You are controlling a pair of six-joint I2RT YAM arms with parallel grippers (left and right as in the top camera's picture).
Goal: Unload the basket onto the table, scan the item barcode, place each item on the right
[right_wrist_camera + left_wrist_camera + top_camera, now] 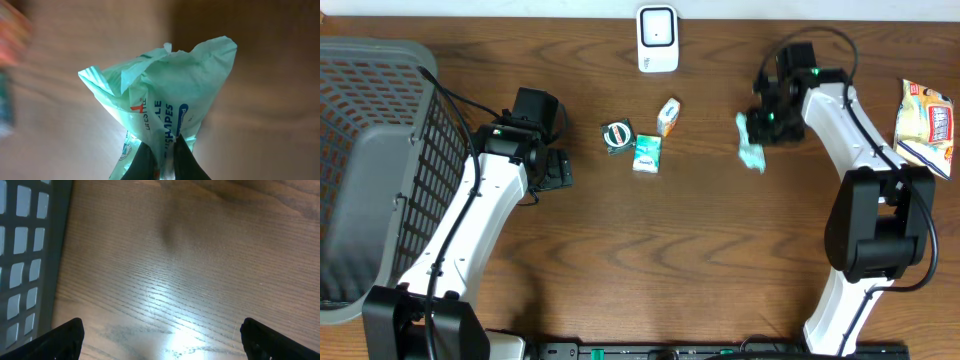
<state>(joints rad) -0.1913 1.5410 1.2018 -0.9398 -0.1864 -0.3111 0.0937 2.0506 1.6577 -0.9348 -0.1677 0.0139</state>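
Overhead view, L to R:

1. Far L: basket (370, 150), grey mesh, at the L edge of the table (650, 260). In the L wrist view its wall (25, 255) fills the L side of the frame.
2. L gripper (563, 170): just R of the basket, over bare wood. In the L wrist view the fingertips (65, 340) sit at the two bottom corners. Jaws are spread wide and hold nothing; only wood grain shows betw. them.
3. Centre group, all lying on the table, apart from both grippers:
   - tin (617, 135), square, green.
   - teal pack (647, 153), just R of the tin. Touching or not: can't tell.
   - box (668, 117), small, up and R of the teal pack, near it.
4. Back edge, centre: scanner (657, 38), white, behind the centre group. It is well apart from the item.
5. R of centre: wipes pack (750, 145), the item, mint-green soft wrap, at the tip of the R gripper (760, 125).
   - In the R wrist view the pack (165, 95) is crumpled, w/ blue print partly readable.
   - The fingers (145, 162) are pinched nearly together on its lower edge.
   - No barcode shows in any view.
   - Whether the pack touches the table: can't tell.
6. Far R edge: snack bag (925, 125), yellow and white, lying flat, beside the R arm and apart from the R gripper.
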